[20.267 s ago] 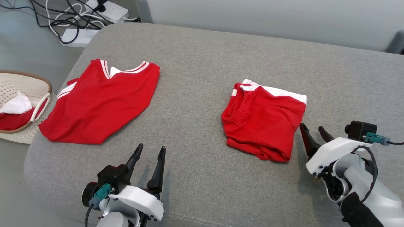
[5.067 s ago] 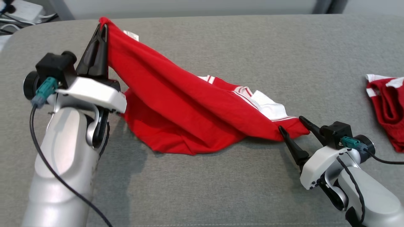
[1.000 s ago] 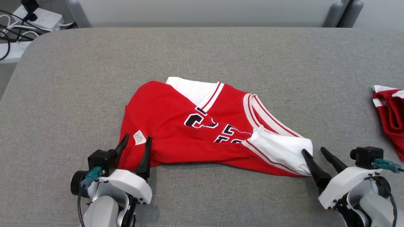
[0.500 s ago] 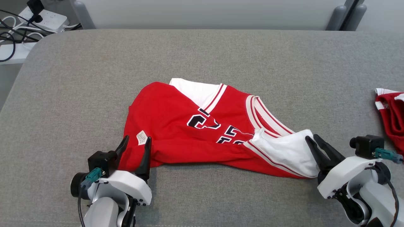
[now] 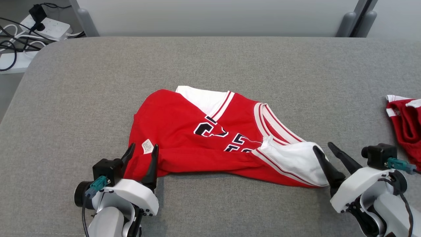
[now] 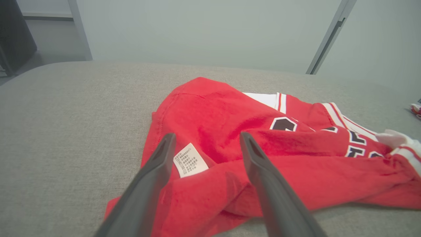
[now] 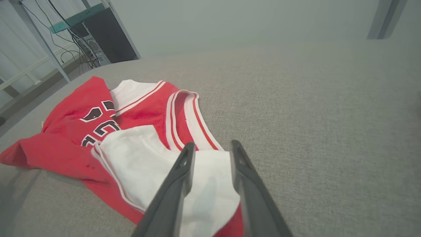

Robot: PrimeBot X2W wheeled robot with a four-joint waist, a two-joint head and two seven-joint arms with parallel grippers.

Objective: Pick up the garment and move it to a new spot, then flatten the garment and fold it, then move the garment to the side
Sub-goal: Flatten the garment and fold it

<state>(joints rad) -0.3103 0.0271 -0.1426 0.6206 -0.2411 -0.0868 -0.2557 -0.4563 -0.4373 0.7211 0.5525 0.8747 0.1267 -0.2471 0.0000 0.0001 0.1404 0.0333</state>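
Red garment (image 5: 184,131) is lying crumpled on the grey cushion (image 5: 230,59). Left gripper (image 5: 143,145) is standing spread wide, its fingers straddling the hem corner bearing the label (image 6: 190,160), clamping nothing. Right gripper (image 5: 323,145) is sitting half-closed about the white sleeve (image 5: 292,161); whether it is pinching cloth cannot be told.

The garment (image 5: 184,131) lies on the cushion (image 5: 98,98), second garment (image 5: 406,118) well to its right.

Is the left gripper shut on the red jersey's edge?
No: in the left wrist view the left gripper stands wide open over the red jersey, its white care label showing in the gap.
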